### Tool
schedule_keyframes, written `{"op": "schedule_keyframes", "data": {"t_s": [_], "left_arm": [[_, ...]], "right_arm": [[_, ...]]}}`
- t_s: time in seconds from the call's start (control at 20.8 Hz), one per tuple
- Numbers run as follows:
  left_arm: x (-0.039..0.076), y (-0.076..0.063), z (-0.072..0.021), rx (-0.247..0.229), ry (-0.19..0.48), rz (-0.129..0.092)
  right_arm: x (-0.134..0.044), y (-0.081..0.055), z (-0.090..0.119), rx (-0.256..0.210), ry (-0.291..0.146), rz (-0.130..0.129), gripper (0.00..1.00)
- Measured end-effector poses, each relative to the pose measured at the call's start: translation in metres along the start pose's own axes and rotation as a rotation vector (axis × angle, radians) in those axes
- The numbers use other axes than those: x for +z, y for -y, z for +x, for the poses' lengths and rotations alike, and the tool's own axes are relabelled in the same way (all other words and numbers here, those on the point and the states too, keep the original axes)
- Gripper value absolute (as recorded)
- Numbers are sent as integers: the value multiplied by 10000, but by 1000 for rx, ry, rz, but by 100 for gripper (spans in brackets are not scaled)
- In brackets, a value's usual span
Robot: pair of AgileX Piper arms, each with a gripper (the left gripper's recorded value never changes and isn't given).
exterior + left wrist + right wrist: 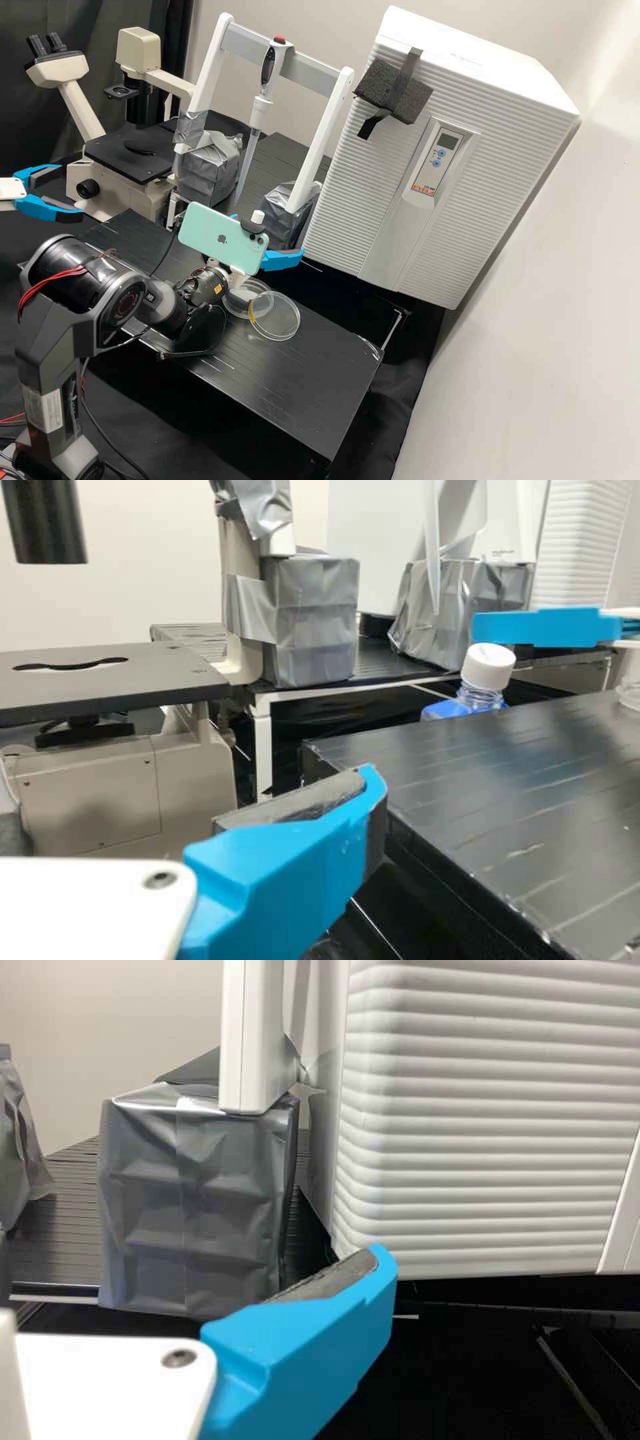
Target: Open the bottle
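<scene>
One bottle [468,695], one white cap [488,666] on, is noted upright just below the right pincer [280,248], which is spread wide, nothing held. The left pincer [70,192], well apart, is likewise wide. Two clear dishes [277,320] are recorded on the desk [320,380] beside the right pincer. Bottle print is too small to read.

Soft, even light comes from above. The white cabinet [440,153] and the wall [567,333] on the right are bright; the black bench [313,380] looks dim, with pale sheen along its grooves. Deep shadow lies under the cabinet. 2 clear dishes [277,323] glint, and the bottle [488,670] has a cap that glows white.
</scene>
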Motion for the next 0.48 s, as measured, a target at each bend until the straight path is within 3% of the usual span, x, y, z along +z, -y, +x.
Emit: {"op": "schedule_keyframes", "data": {"t_s": [0.34,0.48], "left_arm": [[20,7,5,-5,11,-2],[28,9,8,-6,15,-2]], "right_arm": [[0,0,0,0,0,0,100],[-30,-34,-97,8,-7,0,100]]}}
